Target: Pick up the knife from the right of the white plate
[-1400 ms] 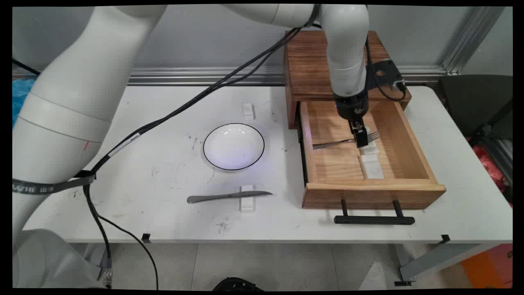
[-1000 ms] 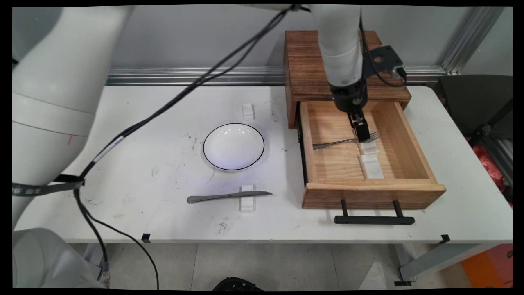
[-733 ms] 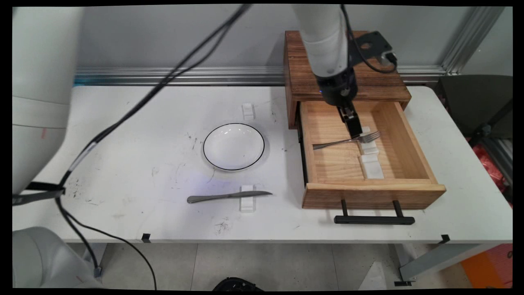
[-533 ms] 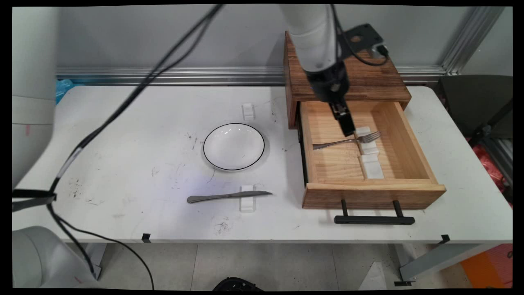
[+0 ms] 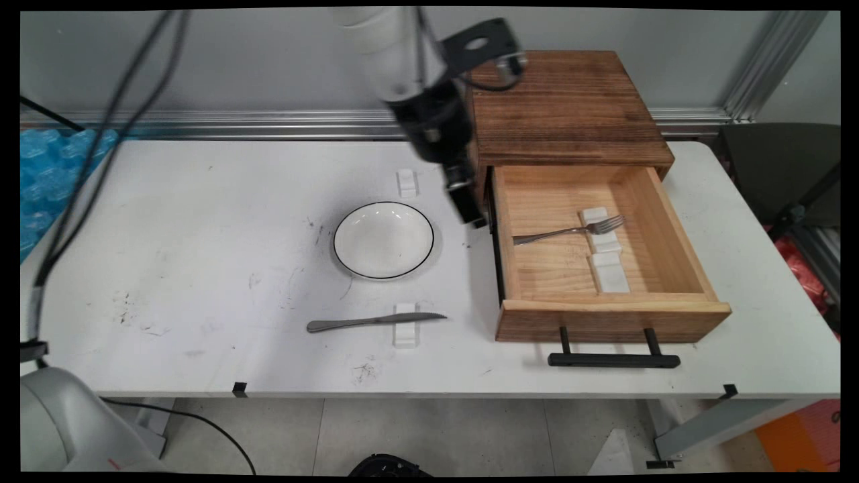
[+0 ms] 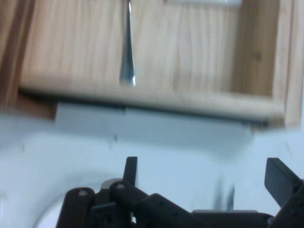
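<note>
While the arm reaches down from the top centre of the frame, its black tool (image 5: 472, 215) hangs well above the white counter (image 5: 201, 235). It sits in the gap between the white plate (image 5: 383, 240) at centre and the open wooden drawer (image 5: 607, 315) at right. The tool's fingers are spread wide and hold nothing. A fork (image 5: 567, 232) lies inside the drawer, its prongs among small white blocks (image 5: 611, 275). A knife (image 5: 372, 322) lies below the plate, at lower centre.
</note>
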{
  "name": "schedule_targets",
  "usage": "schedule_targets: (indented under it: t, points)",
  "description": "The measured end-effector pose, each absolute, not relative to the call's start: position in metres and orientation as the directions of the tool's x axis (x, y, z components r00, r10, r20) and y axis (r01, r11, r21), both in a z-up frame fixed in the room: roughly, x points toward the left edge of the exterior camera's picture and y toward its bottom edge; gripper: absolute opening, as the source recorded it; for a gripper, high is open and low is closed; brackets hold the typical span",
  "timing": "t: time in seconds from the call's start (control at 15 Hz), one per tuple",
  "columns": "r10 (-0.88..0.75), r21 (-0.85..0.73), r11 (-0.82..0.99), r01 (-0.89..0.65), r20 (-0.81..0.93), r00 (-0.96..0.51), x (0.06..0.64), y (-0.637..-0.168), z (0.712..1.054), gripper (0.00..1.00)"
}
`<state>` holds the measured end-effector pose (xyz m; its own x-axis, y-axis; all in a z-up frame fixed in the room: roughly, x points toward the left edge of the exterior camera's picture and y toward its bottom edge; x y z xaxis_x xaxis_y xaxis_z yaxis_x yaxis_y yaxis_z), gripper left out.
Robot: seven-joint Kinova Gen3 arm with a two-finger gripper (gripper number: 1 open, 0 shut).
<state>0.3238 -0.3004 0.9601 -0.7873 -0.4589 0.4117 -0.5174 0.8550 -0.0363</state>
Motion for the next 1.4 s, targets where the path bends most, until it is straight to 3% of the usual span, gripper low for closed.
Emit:
schedule_targets:
  t: [0.33,0.67,1.4]
  points:
    - [-0.512,-0.04,0.83,-0.556,0.34,-0.789,0.374,-0.239,0.961,1.0]
    - [-0.537,-0.045,0.822,-0.567,0.267,-0.8,0.404,-0.187,0.938,1.0]
    - [-0.493,-0.036,0.856,-0.516,0.241,-0.836,0.421,-0.172,0.85,1.0]
